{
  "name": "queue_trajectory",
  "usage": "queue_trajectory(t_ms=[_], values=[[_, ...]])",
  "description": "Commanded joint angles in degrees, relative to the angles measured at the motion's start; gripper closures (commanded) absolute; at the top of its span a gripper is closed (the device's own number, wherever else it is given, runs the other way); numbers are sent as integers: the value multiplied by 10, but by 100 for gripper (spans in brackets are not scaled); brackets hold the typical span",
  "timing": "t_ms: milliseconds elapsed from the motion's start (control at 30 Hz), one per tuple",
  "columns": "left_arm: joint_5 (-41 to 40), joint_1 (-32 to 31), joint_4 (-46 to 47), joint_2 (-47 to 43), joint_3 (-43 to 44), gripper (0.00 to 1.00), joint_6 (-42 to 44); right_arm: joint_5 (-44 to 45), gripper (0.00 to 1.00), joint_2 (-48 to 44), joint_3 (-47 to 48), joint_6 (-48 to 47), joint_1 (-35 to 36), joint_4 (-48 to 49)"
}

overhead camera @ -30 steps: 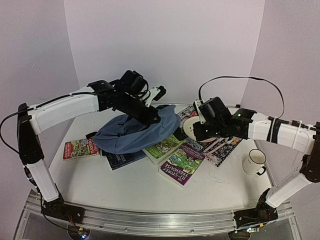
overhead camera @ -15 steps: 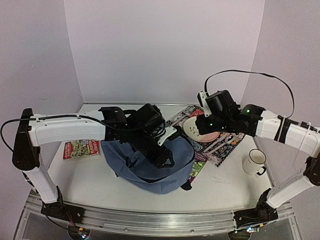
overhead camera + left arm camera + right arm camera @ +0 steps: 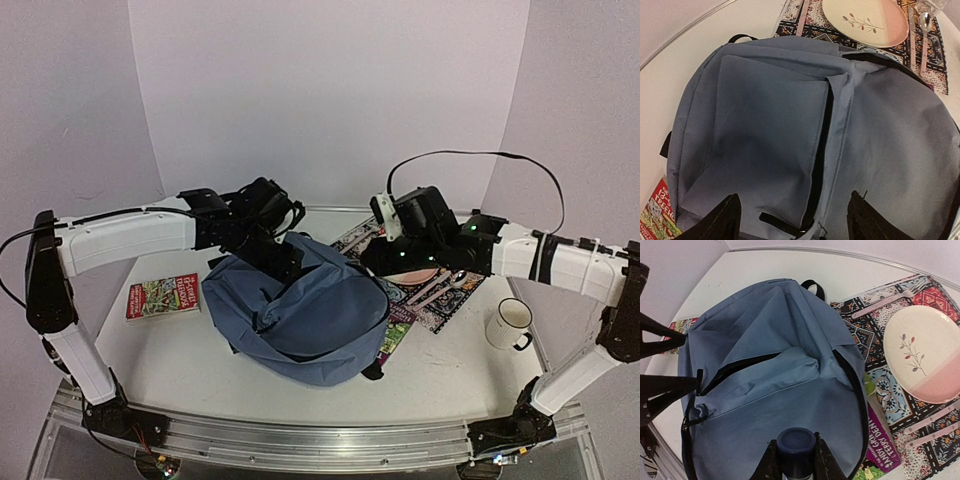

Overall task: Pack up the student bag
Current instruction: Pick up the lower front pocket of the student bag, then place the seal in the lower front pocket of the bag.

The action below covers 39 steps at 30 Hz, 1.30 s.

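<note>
The student bag (image 3: 310,320) lies slumped on the table, grey-blue with black zips and straps; it fills the left wrist view (image 3: 765,135) and most of the right wrist view (image 3: 775,390). My left gripper (image 3: 278,260) hangs open just above the back middle of the bag. Its fingers straddle a black zip line (image 3: 822,150) and hold nothing (image 3: 795,222). My right gripper (image 3: 375,262) hovers over the bag's far right edge. It is shut on a cylinder with a dark blue cap (image 3: 796,442).
A red book (image 3: 162,297) lies left of the bag. A purple book (image 3: 885,440) pokes out from under the bag's right side. The patterned placemat (image 3: 430,295) carries a plate (image 3: 922,352) and cutlery (image 3: 880,305). A white mug (image 3: 510,322) stands at the right.
The bag came down from mid-air onto the table, covering the books in the middle. My left gripper opened, released it and drew back. The right arm swung towards the bag.
</note>
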Motion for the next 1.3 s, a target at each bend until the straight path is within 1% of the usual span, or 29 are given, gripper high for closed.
queue_trajectory(t_ms=[0,233,333,433,567,667,700,833,1033,1267], values=[[-41,-2,-8,35,11,27,30,-35,95,17,-1,43,8,48],[-22,-2,-8,79,39,29,50,-58,95,25,-19,94,11,95],[-59,-2,-10,89,39,36,57,-73,95,26,-25,108,12,114],[-79,-2,-12,96,47,53,59,-98,95,35,-31,128,15,140],[-78,-2,-20,93,64,73,57,-126,95,57,-41,171,20,186],[-78,-2,-28,87,75,94,53,-147,95,80,-50,211,22,230],[-77,-2,-31,86,78,99,51,-154,95,89,-49,224,23,244],[-62,-2,-52,82,99,100,34,-175,95,129,-33,262,27,285],[-7,-3,-76,76,134,100,-12,-208,95,196,11,305,29,325],[54,-3,-80,56,121,100,-57,-217,95,242,46,343,26,365]])
